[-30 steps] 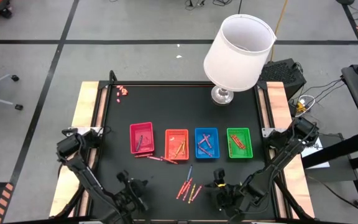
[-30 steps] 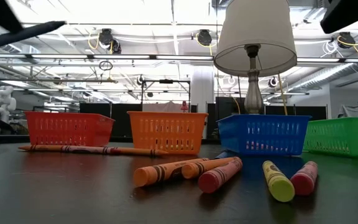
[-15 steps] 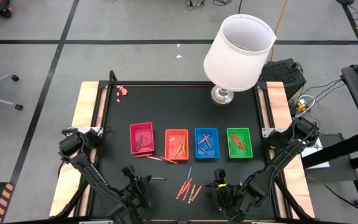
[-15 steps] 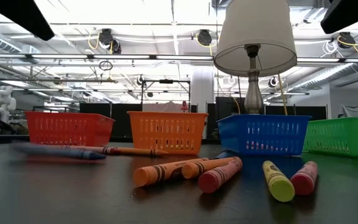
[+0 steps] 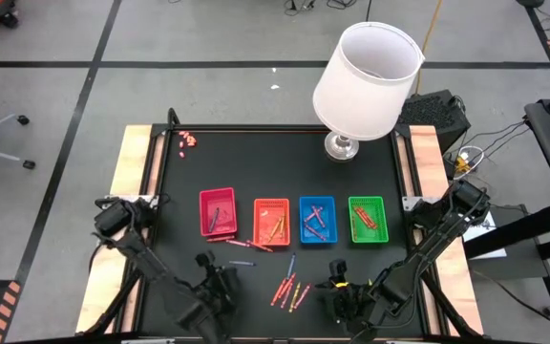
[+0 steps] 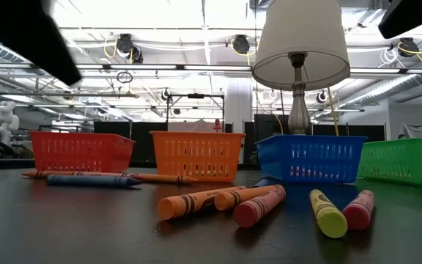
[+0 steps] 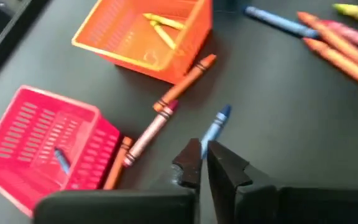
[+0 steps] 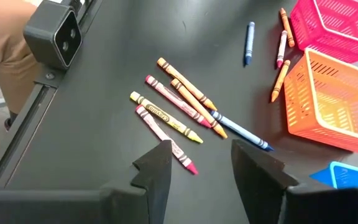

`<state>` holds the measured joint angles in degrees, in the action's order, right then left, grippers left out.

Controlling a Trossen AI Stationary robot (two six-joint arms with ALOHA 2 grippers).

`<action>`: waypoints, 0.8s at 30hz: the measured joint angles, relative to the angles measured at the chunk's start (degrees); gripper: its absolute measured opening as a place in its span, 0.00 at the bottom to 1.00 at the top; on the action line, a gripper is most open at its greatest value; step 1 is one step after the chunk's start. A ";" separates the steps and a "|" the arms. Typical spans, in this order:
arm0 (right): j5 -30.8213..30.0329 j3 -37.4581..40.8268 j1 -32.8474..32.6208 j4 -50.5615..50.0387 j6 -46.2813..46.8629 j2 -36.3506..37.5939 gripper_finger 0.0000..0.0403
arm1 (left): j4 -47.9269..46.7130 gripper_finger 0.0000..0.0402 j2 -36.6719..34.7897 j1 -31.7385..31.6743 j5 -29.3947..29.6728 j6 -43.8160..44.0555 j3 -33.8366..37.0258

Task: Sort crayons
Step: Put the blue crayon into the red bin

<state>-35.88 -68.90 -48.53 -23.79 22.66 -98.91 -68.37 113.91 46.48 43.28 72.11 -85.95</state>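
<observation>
A blue crayon (image 7: 215, 127) lies flat on the table in front of the pink tray (image 5: 218, 211) and the orange tray (image 5: 271, 220). It lies just ahead of my left gripper (image 7: 204, 154), which hangs above it with its fingers almost together and nothing between them. Three more crayons (image 5: 246, 244) lie in a row by those trays. Several loose crayons (image 8: 176, 112) lie near the table's front. My right gripper (image 8: 197, 155) stands open above them. The blue tray (image 5: 317, 219) and green tray (image 5: 368, 219) hold crayons.
A lamp with a white shade (image 5: 366, 81) stands at the table's far edge, right of the middle. Tiny pink bits (image 5: 188, 140) lie at the far left corner. Bare black table (image 5: 351, 167) stretches between the trays and the lamp.
The blue crayon, held aloft a second ago, has dropped from my left gripper. It now lies on the table in front of the pink and orange trays. My left gripper has moved toward the table's right, sunk a little and rolled about its own axis.
</observation>
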 joint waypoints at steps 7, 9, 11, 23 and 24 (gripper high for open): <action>-0.02 0.00 0.04 0.00 0.43 0.00 0.37 | 5.53 0.26 -0.02 -7.01 0.38 -10.74 4.42; -0.02 0.00 0.04 -0.02 0.31 0.00 0.37 | 9.62 0.27 -0.02 -8.77 0.25 -14.81 6.48; -0.02 0.00 0.04 -0.03 0.28 0.00 0.37 | 13.05 0.27 0.00 -9.94 -1.32 -18.26 8.55; 0.00 0.00 0.04 -0.81 0.25 0.00 0.37 | 20.27 0.19 0.02 -11.64 -2.43 -21.89 14.27; -0.02 0.00 0.04 -0.81 0.25 0.00 0.37 | 20.23 0.18 0.02 -11.83 -1.76 -22.07 14.39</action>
<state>-35.90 -68.90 -48.49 -24.60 22.92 -98.91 -48.13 113.93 34.65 41.52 50.04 -71.56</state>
